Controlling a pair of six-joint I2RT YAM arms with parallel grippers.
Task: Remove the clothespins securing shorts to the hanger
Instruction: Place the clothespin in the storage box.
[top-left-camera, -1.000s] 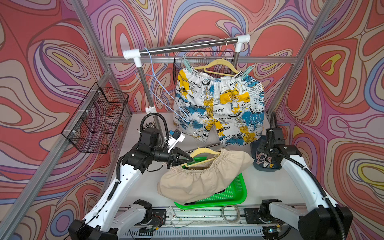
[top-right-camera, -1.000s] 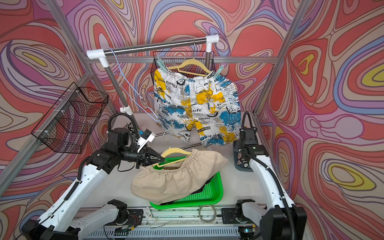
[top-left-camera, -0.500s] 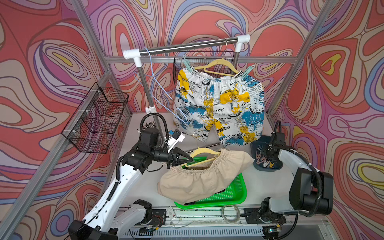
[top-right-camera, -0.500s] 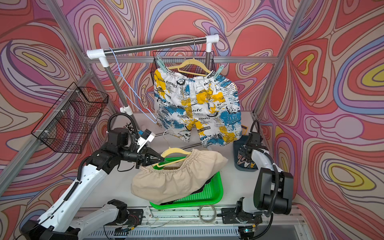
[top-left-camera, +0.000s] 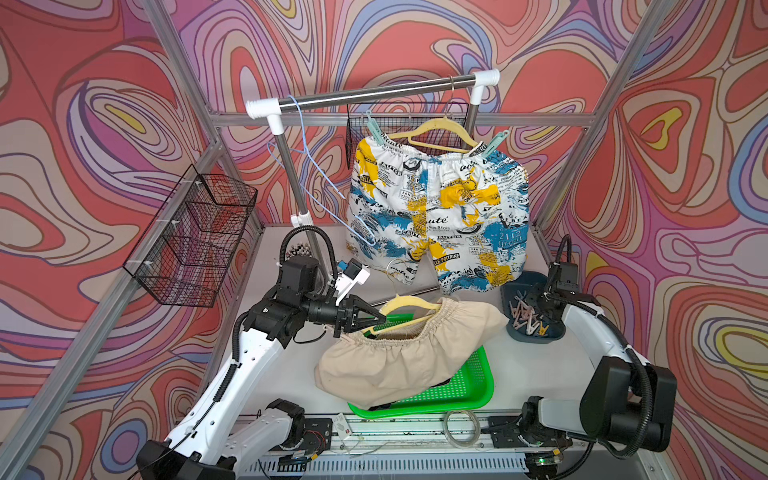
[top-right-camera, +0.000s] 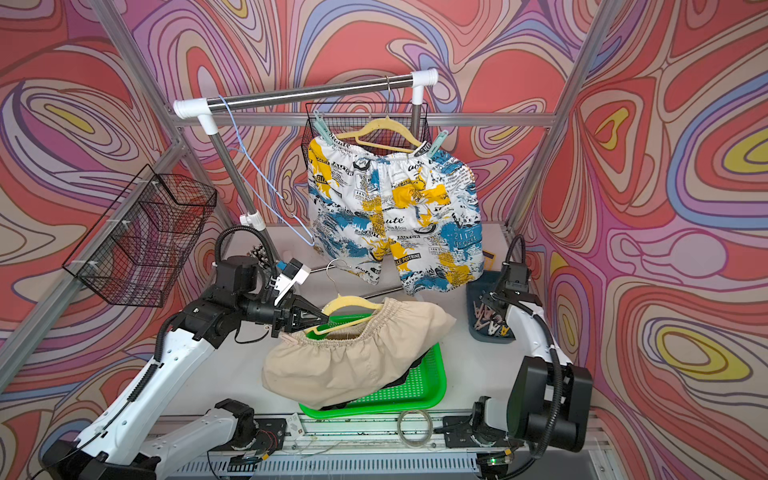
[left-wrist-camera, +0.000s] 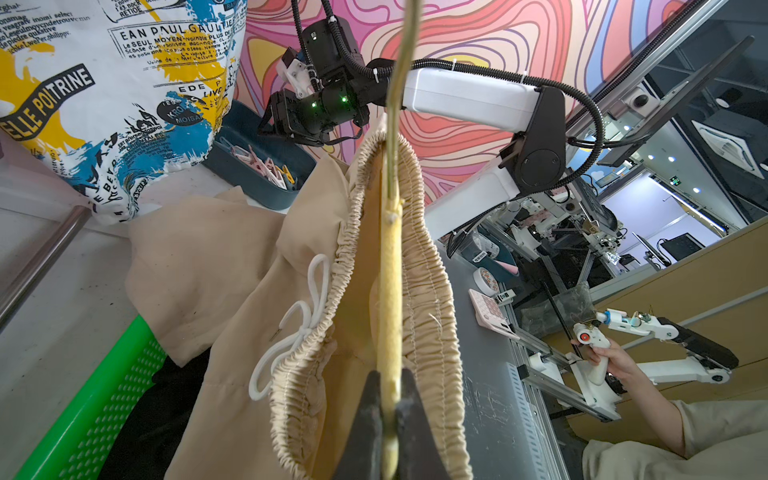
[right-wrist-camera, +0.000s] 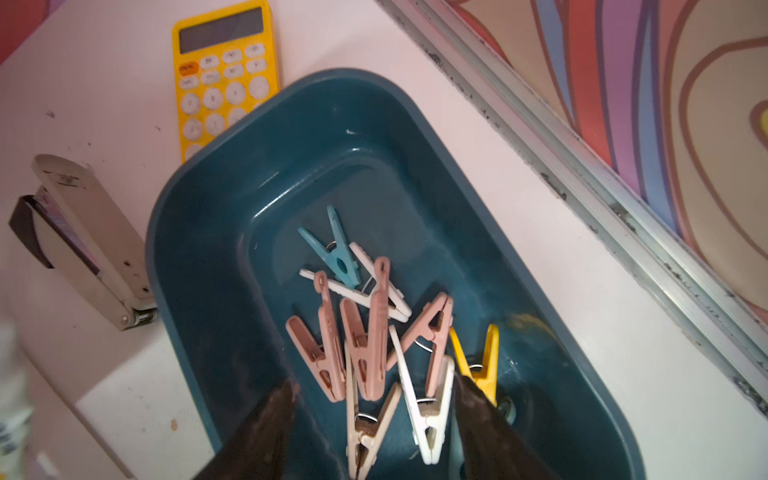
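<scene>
Swirl-patterned walls, pale counter (top-left-camera: 540, 365). Left claw (top-left-camera: 380, 320) clenched on yellow hanger (top-left-camera: 409, 303) inside beige shorts (top-left-camera: 395, 361) over green tray (top-left-camera: 419, 409); behind, printed shorts (top-left-camera: 436, 208) pinned by two mint clothespins (top-left-camera: 372, 128). Right claw (right-wrist-camera: 374, 390) released, spread above loose clothespins (right-wrist-camera: 376, 316) in blue bin (right-wrist-camera: 199, 232).

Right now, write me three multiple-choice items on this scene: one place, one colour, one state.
1. Where do the loose pink, white, blue and yellow plastic clothespins lie? A black wire basket; B dark blue plastic tub; C green tray.
2. What colour is the slim plastic hanger in the left gripper? A blue; B black; C pale yellow.
3. How does the right gripper stand? A open over the tub; B shut on a clothespin; C shut on beige shorts.
1 B: they pile inside it. 2 C: the shut gripper pinches a yellow bar. 3 A: its jaws stand apart, nothing clamped.
</scene>
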